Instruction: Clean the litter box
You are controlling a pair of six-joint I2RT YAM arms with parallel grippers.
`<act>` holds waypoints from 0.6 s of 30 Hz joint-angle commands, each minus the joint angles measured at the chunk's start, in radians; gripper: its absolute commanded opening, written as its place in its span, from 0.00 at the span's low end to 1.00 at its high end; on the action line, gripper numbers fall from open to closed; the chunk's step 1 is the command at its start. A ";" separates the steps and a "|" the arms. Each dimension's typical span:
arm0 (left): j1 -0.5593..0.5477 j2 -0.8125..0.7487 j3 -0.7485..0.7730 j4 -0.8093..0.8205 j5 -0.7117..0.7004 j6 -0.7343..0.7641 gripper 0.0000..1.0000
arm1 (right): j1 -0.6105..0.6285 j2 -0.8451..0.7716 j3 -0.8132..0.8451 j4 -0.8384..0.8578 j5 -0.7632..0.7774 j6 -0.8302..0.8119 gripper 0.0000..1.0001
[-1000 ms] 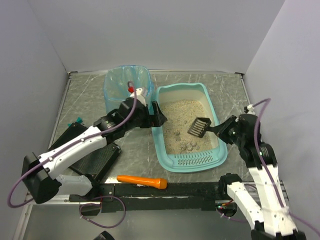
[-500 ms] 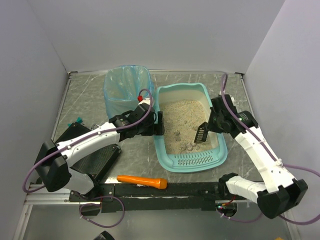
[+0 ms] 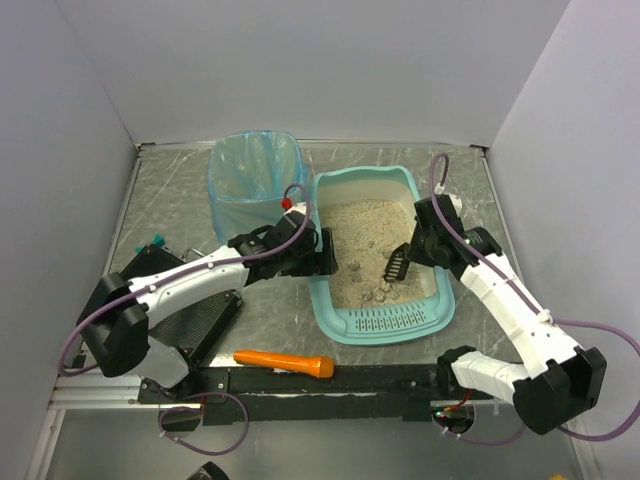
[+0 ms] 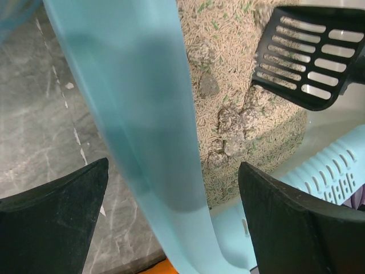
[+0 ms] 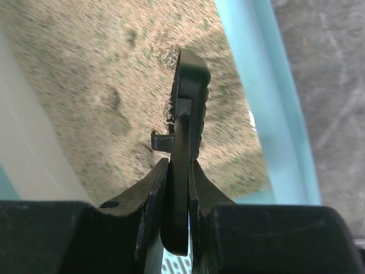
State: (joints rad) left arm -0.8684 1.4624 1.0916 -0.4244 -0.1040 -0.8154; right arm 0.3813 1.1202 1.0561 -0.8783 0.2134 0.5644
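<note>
The light teal litter box [image 3: 380, 325] holds beige litter with grey clumps [image 3: 378, 292] near its slotted end. My left gripper [image 3: 322, 250] is open and straddles the box's left wall [image 4: 142, 114], with one finger [image 4: 51, 228] outside over the table and the other [image 4: 296, 222] inside. My right gripper [image 3: 420, 248] is shut on the handle of a black slotted scoop [image 3: 398, 265]. The scoop's head tilts down toward the litter at the box's right side. In the right wrist view the scoop [image 5: 188, 97] stands edge-on between the jaws of my right gripper [image 5: 178, 171]. From the left wrist the scoop [image 4: 308, 57] hangs above the clumps [image 4: 234, 123].
A blue-bagged bin [image 3: 255, 175] stands just left of the box's far end. A flat black case [image 3: 190, 320] lies under the left arm. An orange tool [image 3: 285, 362] lies by the near rail. Grey walls close in the left, back and right sides.
The right arm came down over the box and tipped the scoop more steeply over the litter. The left gripper came down at the box's left wall.
</note>
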 commanded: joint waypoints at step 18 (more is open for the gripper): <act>-0.020 0.102 -0.033 0.105 0.012 -0.085 0.75 | -0.022 -0.135 -0.502 0.559 -0.154 0.322 0.00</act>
State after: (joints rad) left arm -0.8776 1.5368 1.0595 -0.3866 -0.1127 -0.8787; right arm 0.3546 0.9730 0.6781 -0.4316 0.0395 0.7929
